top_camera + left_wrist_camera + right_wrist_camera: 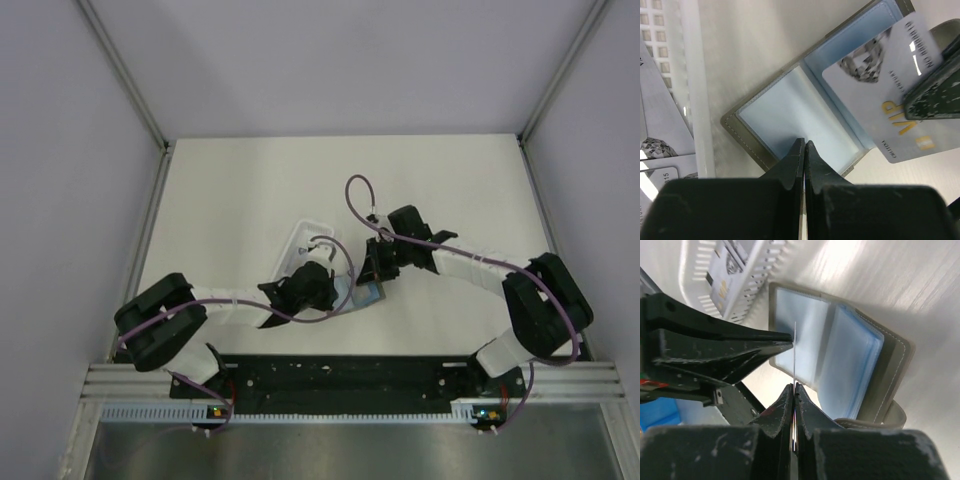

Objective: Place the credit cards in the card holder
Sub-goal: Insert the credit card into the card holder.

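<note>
Two grippers share the work: our left gripper [804, 146], closed on nothing, presses on the near edge of the open card holder [790, 107], apparently pinning it flat on the table [765, 40], while our right gripper [794, 388], clamped on one credit card [880, 85], angles it over the other half.

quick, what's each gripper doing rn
Left gripper: jaws closed, tips against the open card holder, nothing visibly held.
Right gripper: jaws closed on a credit card.
</note>
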Robot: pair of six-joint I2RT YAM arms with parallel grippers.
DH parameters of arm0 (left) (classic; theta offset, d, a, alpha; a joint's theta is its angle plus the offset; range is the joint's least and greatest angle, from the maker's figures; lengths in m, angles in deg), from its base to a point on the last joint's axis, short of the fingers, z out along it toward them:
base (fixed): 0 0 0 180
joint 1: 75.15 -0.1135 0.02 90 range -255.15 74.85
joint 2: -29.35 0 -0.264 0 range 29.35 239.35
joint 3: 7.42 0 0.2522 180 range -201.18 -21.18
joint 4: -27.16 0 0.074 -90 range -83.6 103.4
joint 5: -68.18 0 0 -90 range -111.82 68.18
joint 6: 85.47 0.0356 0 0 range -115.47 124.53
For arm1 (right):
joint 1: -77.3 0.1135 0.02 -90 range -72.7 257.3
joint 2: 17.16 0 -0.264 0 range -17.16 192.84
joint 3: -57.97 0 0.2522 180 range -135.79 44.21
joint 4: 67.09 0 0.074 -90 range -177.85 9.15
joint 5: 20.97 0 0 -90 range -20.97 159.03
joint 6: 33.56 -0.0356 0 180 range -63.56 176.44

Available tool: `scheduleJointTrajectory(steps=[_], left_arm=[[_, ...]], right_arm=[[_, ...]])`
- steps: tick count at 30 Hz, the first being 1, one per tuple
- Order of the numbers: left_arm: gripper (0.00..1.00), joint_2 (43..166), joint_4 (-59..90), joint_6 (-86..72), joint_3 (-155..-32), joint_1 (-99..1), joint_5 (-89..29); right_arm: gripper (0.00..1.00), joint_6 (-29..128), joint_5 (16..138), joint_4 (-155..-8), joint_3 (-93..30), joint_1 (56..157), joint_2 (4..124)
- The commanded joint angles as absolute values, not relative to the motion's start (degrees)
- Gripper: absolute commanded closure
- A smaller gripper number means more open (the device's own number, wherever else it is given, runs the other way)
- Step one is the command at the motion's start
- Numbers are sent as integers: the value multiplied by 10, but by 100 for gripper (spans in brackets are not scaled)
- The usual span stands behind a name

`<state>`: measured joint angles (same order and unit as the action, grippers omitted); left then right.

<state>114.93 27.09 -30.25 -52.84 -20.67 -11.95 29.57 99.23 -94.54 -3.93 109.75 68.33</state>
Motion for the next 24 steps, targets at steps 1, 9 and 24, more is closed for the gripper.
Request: scheduleJointTrajectory(steps=[1,9,24], left_arm=[[100,1155,233,-304,-499,-207,-125],[100,1147,235,-305,-489,-207,-122],[99,1108,222,-309,-480,-207,-117]], right_arm=[[100,314,1027,-926,-48,1097,707],[100,301,977,-910,-26,1096,720],[100,289,919,-873,18,1096,744]])
